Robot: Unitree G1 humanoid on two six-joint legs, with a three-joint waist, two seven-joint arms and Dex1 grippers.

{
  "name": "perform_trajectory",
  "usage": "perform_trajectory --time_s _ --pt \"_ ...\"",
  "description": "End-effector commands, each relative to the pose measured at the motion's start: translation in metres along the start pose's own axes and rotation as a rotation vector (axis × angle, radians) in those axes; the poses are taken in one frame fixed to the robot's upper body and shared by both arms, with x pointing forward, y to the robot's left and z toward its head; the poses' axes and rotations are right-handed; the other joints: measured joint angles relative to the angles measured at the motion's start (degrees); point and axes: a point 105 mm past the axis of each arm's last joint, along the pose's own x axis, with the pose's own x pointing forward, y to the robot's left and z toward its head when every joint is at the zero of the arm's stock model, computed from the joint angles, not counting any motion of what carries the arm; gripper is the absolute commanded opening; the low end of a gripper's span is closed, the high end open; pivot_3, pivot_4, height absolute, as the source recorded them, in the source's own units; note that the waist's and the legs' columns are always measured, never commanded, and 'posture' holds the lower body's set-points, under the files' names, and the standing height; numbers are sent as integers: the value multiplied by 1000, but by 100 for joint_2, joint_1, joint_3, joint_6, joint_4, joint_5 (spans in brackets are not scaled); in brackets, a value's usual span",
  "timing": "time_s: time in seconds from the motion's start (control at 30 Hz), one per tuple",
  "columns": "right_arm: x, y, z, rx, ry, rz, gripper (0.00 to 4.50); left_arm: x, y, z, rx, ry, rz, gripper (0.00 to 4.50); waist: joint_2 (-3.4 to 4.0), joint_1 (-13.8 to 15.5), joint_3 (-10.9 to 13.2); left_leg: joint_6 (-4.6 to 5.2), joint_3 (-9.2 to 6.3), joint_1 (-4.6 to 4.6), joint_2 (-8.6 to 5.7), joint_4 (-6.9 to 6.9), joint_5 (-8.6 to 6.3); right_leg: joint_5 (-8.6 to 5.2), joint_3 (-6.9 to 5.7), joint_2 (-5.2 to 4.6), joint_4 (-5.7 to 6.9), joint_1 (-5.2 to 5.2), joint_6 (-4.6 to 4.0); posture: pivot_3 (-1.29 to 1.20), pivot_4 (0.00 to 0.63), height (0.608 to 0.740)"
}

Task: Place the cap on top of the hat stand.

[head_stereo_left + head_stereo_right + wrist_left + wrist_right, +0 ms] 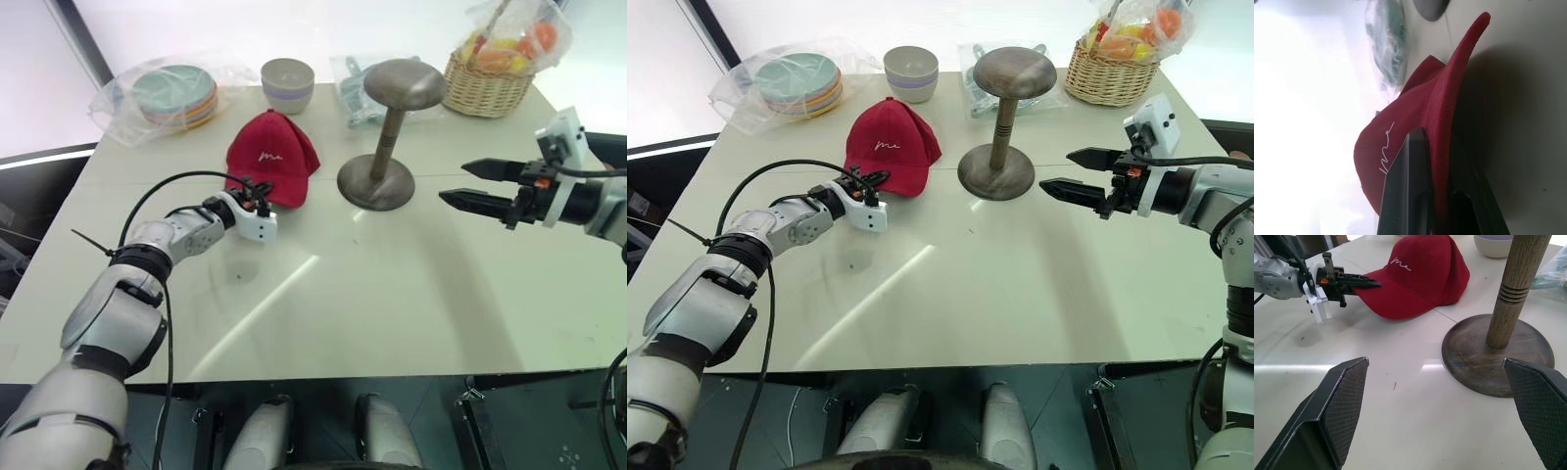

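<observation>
nearest my head camera sits the left gripper [257, 195], low over the table [392, 294], its fingers pinched onto the brim edge of the cap [271, 155]. i see the cap resting on the table just beside the hat stand [390, 132], on that stand's left and not touching its round base. my right gripper [465, 184] hovers to the right of the stand with its jaws spread wide and holding nothing.

behind the cap i note a grey bowl [287, 84], a stack of plates in a plastic bag [176, 95], a second bagged item behind the stand and a wicker basket of fruit [490, 70]; none lies between cap and stand.

left wrist view shows one finger [1405, 196] on the brim's upper face and one beneath it. right wrist view shows the stand's post [1513, 289] and base close up, with the cap beyond.
</observation>
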Motion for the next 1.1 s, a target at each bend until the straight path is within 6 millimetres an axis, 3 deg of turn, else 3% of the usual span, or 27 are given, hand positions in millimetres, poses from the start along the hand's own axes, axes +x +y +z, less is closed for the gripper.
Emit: perform_trajectory --time_s 0.03,0.13,0.23,0.3,0.37,0.5,0.63,0.83,1.1 --pt "-6 -1 20 -62 -57 -12 4500 -3 48 -13 53 33 217 34 -2 -2 1 -1 0 -2 0 0 0 0 0 0 0 -2 0 0 150 740" --pt "-15 -11 26 -80 -70 -64 4500 -14 98 -29 112 83 377 34 -3 -6 2 -1 0 -8 1 0 1 0 1 0 1 -11 0 0 150 740" --pt "-31 -31 39 -90 -120 -156 4500 -26 179 -43 177 154 557 34 -11 0 7 -2 1 -13 1 0 1 0 1 0 1 -17 0 0 150 740" --pt "-37 -40 46 -82 -157 -184 4500 -24 215 -51 113 217 611 34 -17 26 11 -3 -1 -19 0 3 2 0 -1 0 0 -19 0 0 150 740" --pt "-35 -43 46 -87 -163 -185 4500 -11 218 -48 54 217 563 34 -17 31 10 -3 -4 -19 -2 6 2 0 -7 0 -2 -12 0 0 150 740" --pt "-30 -47 45 -112 -169 -198 4500 20 237 0 46 73 595 34 -12 19 6 4 -3 -1 -6 5 -2 0 -9 -3 -7 12 1 0 150 740" --pt "-37 -49 53 -134 -190 -216 4500 46 248 42 24 -29 576 34 -17 -13 10 5 -1 -18 -6 20 0 6 -8 -1 -6 -2 12 0 150 740" --pt "-70 -48 69 -164 -189 -233 4500 68 246 97 -7 -175 535 34 -16 -12 10 5 4 -21 -2 -6 -1 6 -4 0 -8 -14 12 0 150 740" --pt "-95 -43 83 -211 -172 -297 4500 82 218 150 -65 -274 436 34 -16 4 10 5 9 -19 -2 3 -1 6 3 -1 -10 -13 12 0 150 740"
